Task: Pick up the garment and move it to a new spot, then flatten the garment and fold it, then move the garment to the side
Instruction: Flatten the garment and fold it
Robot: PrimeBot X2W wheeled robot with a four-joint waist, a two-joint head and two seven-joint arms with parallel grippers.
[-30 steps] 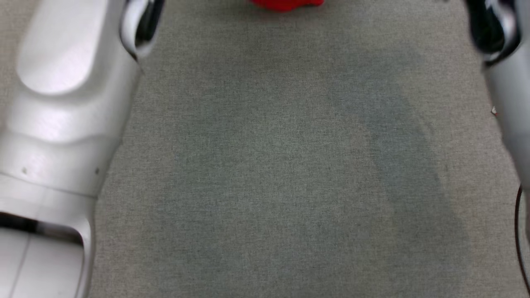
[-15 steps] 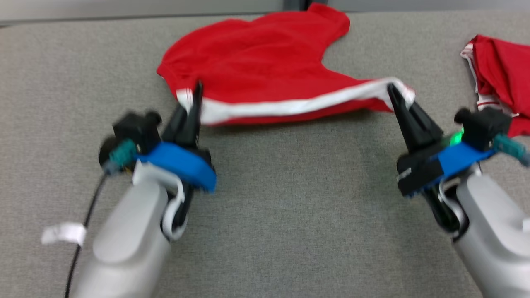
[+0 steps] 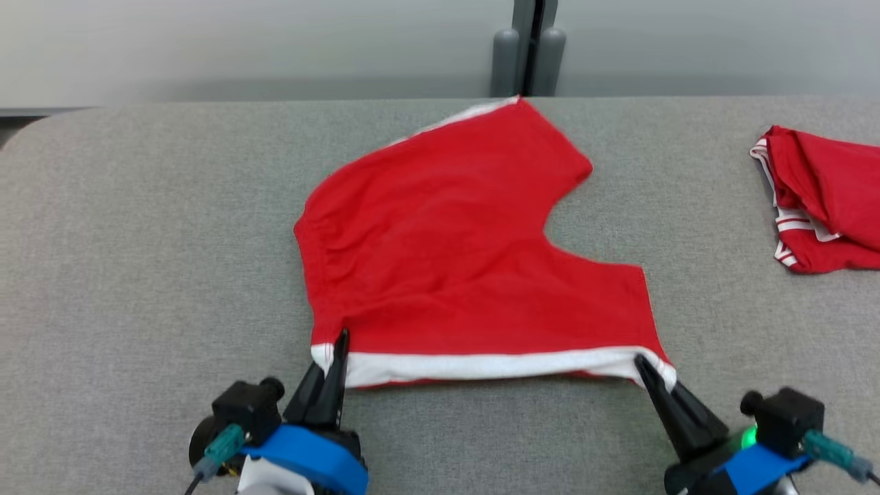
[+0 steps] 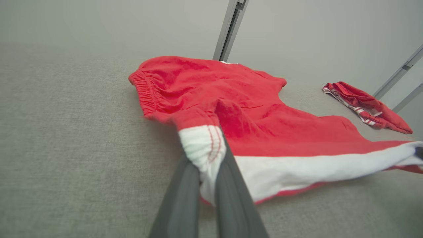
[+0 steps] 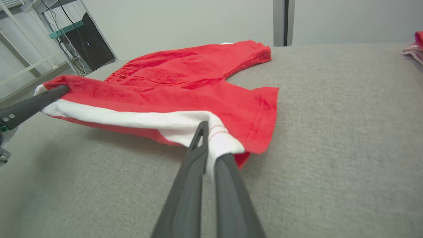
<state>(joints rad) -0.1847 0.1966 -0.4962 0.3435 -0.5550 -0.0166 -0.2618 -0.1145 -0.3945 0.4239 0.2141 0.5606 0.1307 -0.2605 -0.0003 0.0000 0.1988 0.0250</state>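
Note:
The garment (image 3: pixel 454 254) is a pair of red shorts with a white band along its near edge, spread out on the grey fabric table (image 3: pixel 137 240). My left gripper (image 3: pixel 338 347) is shut on the band's left corner, and the white cloth is pinched between its fingers (image 4: pixel 185 185) in the left wrist view. My right gripper (image 3: pixel 645 366) is shut on the band's right corner (image 5: pixel 218 138). The band hangs taut between the two grippers, slightly off the surface. The rest of the garment (image 4: pixel 257 115) lies on the table beyond them.
A second, crumpled red garment with white stripes (image 3: pixel 825 199) lies at the table's right edge. A grey post (image 3: pixel 526 55) stands against the wall behind the far edge. Shelving and cables (image 5: pixel 66 39) stand off the left side.
The head camera has swung up from bare table cloth to the garment. The garment lies flatter and more spread than half a second ago. Both grippers still hold the band's corners.

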